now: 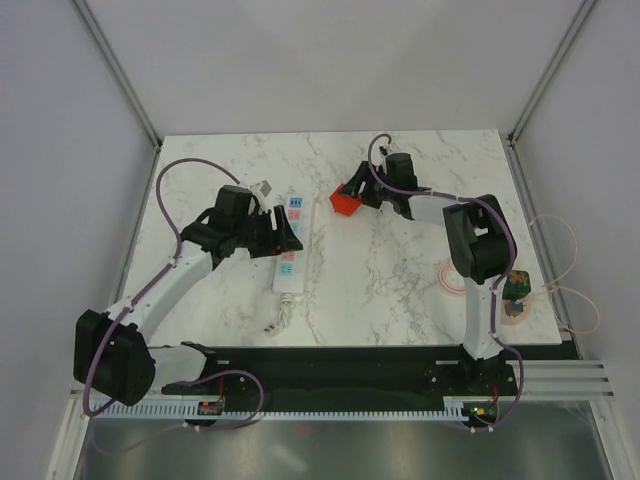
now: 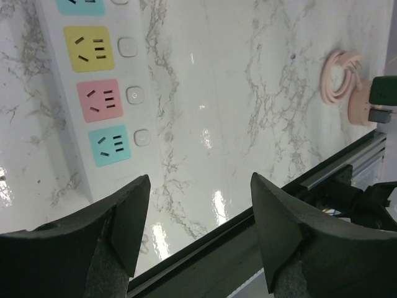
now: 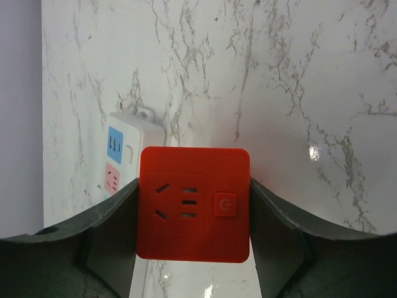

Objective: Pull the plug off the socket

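The red-orange plug (image 1: 345, 203) is clamped between the fingers of my right gripper (image 1: 355, 199), off the socket and to its right above the marble top. In the right wrist view the plug (image 3: 193, 203) fills the gap between my jaws, its outlet face and power button toward the camera. The white socket strip (image 1: 291, 247) lies flat left of centre; its outlets show in the left wrist view (image 2: 93, 93) and its far end in the right wrist view (image 3: 127, 155). My left gripper (image 1: 285, 236) is open and empty over the strip, jaws wide apart (image 2: 200, 186).
A coiled pink cable (image 1: 455, 277) with a dark green cube (image 1: 517, 290) lies near the right edge; it also shows in the left wrist view (image 2: 344, 77). The strip's short white cord (image 1: 282, 315) trails toward the black front rail (image 1: 330, 365).
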`<state>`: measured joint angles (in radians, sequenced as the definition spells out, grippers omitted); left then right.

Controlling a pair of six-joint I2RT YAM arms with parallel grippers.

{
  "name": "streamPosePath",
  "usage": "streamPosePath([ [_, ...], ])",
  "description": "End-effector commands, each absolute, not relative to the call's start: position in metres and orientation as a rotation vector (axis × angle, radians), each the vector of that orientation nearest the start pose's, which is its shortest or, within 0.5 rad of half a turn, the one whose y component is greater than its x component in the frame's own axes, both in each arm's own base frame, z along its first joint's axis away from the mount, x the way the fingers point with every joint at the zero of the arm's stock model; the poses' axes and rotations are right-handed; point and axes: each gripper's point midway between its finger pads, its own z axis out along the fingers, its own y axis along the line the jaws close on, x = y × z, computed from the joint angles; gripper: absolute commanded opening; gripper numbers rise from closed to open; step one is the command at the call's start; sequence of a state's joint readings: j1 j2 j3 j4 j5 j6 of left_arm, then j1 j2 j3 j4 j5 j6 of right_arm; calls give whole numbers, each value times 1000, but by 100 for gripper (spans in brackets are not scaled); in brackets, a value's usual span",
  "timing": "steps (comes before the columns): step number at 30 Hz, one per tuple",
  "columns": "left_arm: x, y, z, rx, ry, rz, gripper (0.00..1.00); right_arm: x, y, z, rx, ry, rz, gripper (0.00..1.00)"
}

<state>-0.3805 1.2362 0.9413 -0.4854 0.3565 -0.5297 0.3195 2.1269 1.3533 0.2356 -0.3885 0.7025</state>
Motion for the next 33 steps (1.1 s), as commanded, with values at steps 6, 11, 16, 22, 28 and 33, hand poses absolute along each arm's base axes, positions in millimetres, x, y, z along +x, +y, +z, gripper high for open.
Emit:
streamPosePath([
  [6,283,-186,159,54,2448,-661,78,514,252,92,95,2175,912,85],
  [11,283,-183,152,59,2461,-619,80,520,245,111,65,2183,840,98],
  [16,286,-184,142,64,2488,-573,81,521,211,141,104,2188,601,98],
  [22,303,-190,129,116,2518,-485,82,487,149,161,212,2280,235,98],
  [28,325,-189,109,207,2576,-349,82,422,153,177,114,2279,228,98],
  [33,338,-185,82,213,2648,-234,83,374,156,182,61,2276,289,98],
])
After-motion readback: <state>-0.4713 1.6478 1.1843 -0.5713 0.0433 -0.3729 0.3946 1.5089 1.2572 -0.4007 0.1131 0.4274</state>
